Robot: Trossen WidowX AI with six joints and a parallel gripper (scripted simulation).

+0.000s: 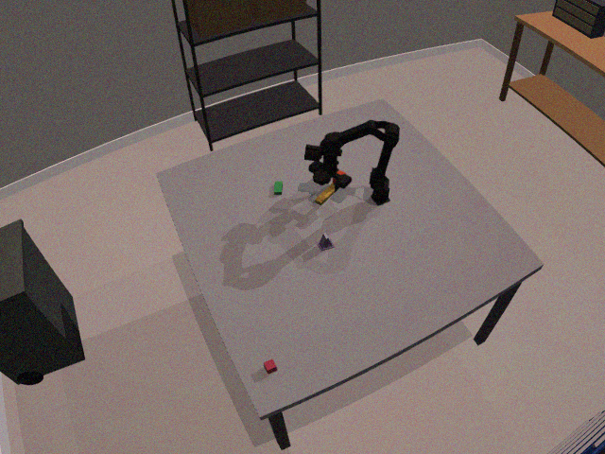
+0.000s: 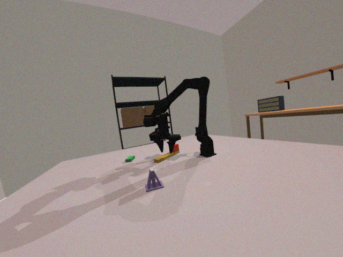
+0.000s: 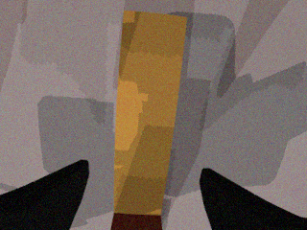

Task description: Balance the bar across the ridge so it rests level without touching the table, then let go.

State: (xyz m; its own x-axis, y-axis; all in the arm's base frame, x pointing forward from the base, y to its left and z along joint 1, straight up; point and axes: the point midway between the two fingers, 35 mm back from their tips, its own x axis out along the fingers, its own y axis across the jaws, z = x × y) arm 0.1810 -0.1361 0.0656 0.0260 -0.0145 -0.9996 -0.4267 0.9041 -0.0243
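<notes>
From the top view, the flat yellow bar (image 1: 324, 194) with a red block end lies on the matte grey worktop (image 1: 415, 253), beneath the black gripper (image 1: 337, 182); the purple ridge (image 1: 324, 242) stands well apart. A green block (image 1: 278, 186) lies nearby.

In the exterior view the ridge (image 2: 153, 181) is a pointed triangular frame, and the pointed fingers (image 2: 160, 145) hang just above the bar (image 2: 166, 156).

In the wrist view the fingers stand wide on either side of the bar (image 3: 150, 122), holding nothing.
</notes>
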